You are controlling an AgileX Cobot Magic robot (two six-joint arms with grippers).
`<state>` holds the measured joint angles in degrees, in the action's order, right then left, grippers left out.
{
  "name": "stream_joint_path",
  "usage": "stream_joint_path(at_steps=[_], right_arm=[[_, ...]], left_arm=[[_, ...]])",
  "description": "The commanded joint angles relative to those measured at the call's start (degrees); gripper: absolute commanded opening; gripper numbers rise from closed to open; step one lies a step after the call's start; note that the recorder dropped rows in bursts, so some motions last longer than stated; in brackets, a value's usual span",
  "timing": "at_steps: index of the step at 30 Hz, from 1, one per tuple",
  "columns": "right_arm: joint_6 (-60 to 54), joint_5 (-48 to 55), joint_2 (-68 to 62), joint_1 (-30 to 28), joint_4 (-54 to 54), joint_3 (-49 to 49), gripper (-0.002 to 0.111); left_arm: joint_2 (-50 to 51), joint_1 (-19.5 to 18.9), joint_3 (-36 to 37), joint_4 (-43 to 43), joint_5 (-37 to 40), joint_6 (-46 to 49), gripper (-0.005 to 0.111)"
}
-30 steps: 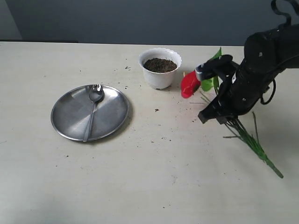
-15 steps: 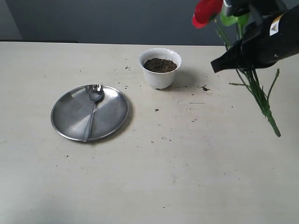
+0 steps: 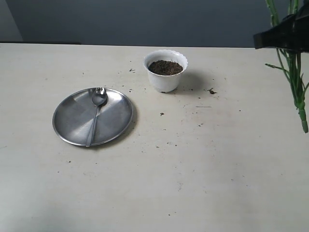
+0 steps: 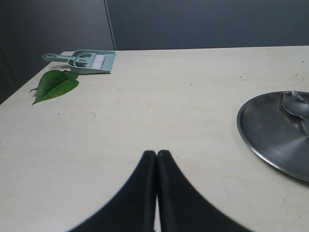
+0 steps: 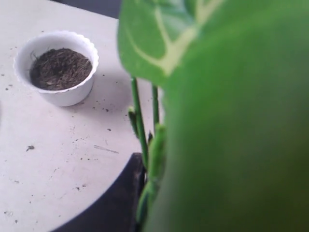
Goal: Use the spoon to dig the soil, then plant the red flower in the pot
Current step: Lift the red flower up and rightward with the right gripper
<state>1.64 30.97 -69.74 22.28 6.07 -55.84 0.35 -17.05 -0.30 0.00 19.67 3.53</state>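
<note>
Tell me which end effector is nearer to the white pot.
Right. The right end effector, holding the red flower, is raised to one side of the pot. The left end effector sits beyond the steel plate, outside the exterior view.

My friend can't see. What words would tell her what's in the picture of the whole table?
The right gripper, at far right, holds green flower stems dangling over the table. A white pot of dark soil stands near the middle, and a spoon lies on a round steel plate to its left.
</note>
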Motion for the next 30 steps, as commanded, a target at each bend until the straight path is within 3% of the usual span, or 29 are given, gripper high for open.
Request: stream_joint_path(at_steps=[1,9,22,30], right_arm=[[-1.64,-0.37,2.65,-1.79,-2.17,0.13,-0.001],[-1.64,-7.12,2.74,-2.29,1.21,0.13,-0.001],[-1.64,-24.11,-3.85,-12.24,1.05,0.13,-0.001],[-1.64,-35.04,-8.63,-13.75,1.05,0.13,-0.001]], left_arm=[[-0.35,-0.01,0.3,0.31,-0.42,0.03,0.0],[-0.35,-0.01,0.3,0.31,-0.42,0.03,0.0],[-0.35,-0.01,0.3,0.31,-0.42,0.03,0.0],[-0.35,-0.01,0.3,0.31,-0.42,0.03,0.0]])
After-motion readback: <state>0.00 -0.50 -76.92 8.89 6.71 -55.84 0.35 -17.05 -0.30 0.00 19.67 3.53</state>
